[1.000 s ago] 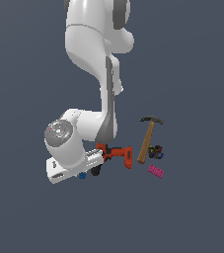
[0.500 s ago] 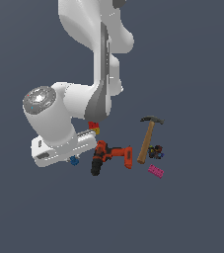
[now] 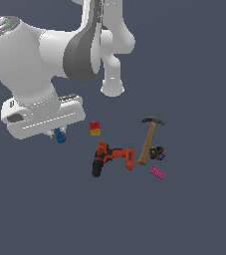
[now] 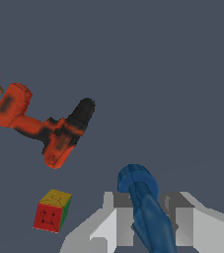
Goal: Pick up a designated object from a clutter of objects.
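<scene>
exterior and wrist views of a single-arm pick from clutter. the end effector [image 4: 145, 222] is closed on the blue object [image 4: 145, 212], whose elongated body runs lengthwise between the two fingers [image 4: 117, 220] so that the narrow sides meet the pads; one rounded end projects beyond the fingertips. in the exterior view the blue object [image 3: 59, 135] hangs just under the wrist housing, apparently clear of the counter [image 3: 194, 214] and apart from the other items, which suggests the pick is largely done. the remaining clutter lies undisturbed to the exterior view's right: red-and-yellow block [image 3: 94, 128] nearest, then the orange-black drill [image 3: 112, 158] on its side, the hammer [image 3: 149, 139], a dark small piece [image 3: 158, 153] by its handle, and the pink brick [image 3: 157, 172].
</scene>
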